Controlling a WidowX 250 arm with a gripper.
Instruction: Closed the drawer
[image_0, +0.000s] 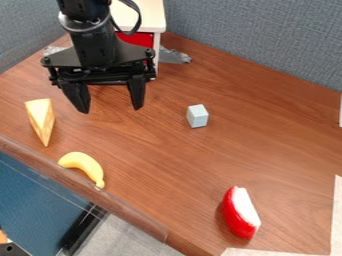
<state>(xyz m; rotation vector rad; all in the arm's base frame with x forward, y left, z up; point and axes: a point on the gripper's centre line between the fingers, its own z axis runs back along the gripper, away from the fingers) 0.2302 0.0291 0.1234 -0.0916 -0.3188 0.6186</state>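
Note:
The gripper (110, 107) hangs over the upper left of the table, its two black fingers apart with nothing between them. Behind it stands a white cabinet (158, 55) with a red drawer front (137, 38), partly covered by the arm. The lower part of the drawer is hidden behind the gripper, so I cannot tell how far in or out it sits.
A wedge-shaped piece (41, 119) and a banana (84, 166) lie at the left near the table's front edge (113, 212). A pale grey block (198, 116) sits mid-table, a red and white piece (241, 212) lower right. Grey dividers (267, 40) stand behind.

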